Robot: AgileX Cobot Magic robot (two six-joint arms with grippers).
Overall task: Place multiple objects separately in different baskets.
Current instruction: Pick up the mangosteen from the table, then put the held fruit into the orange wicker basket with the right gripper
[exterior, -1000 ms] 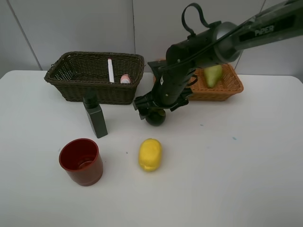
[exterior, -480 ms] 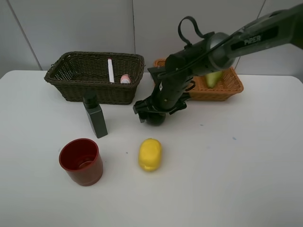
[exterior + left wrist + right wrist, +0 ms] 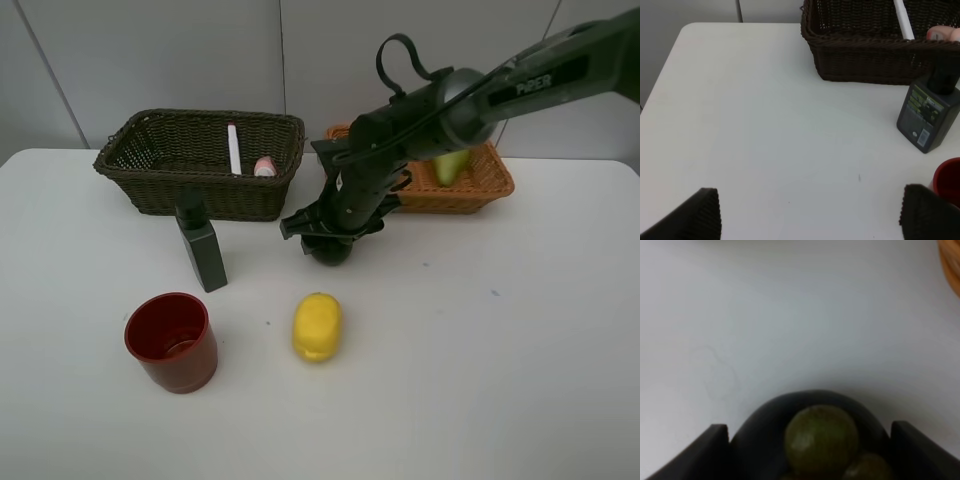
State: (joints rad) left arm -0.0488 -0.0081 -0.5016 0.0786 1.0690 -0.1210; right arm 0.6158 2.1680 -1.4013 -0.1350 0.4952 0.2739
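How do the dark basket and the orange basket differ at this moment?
The dark basket is brown-green and deeper; the orange basket is tan and shallower. The dark basket holds a white marker and a pink bottle; the orange basket shows a green pear. The dark basket is in full view; the right arm hides part of the orange basket. Both are woven and rectangular.

2 baskets (image 3: 200,195) (image 3: 490,186), 2 bottles (image 3: 205,255) (image 3: 264,167), 3 fruits (image 3: 318,326) (image 3: 328,251) (image 3: 450,165) (those showing), 1 cup (image 3: 172,342), 1 marker (image 3: 233,148).
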